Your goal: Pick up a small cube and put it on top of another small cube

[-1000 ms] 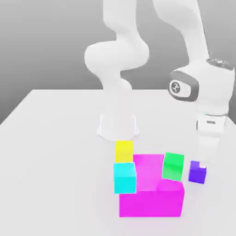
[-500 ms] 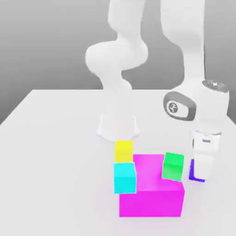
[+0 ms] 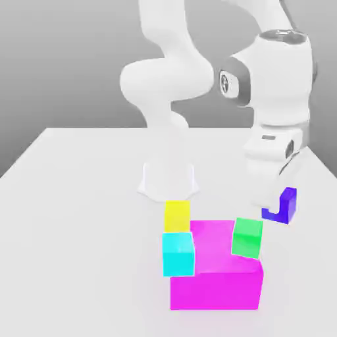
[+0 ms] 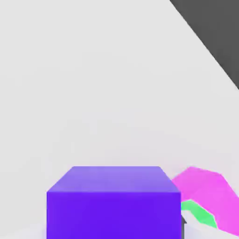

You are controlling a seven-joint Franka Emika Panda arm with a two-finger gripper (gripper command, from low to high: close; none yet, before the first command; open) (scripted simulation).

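The small violet-purple cube [image 3: 288,205] hangs in the air at the exterior view's right, off the table. My gripper [image 3: 278,199] is shut on it, and one white finger covers its upper left part. In the hand view the same cube [image 4: 113,203] sits close in front of the camera. The green cube [image 3: 247,237] stands tilted on the magenta block's upper right corner, below and to the exterior view's left of the held cube. The cyan cube [image 3: 178,253] rests on top of the block's front left corner.
A large magenta block [image 3: 217,283] lies on the white table [image 3: 72,217] near the front. A yellow cube [image 3: 176,215] stands behind the cyan one. The arm's white base [image 3: 168,179] stands at the table's middle. In the hand view the magenta block [image 4: 205,186] and green cube [image 4: 200,213] lie beyond the held cube.
The gripper came down over the purple cube on the table, closed on it, and has now risen with it well above the table.
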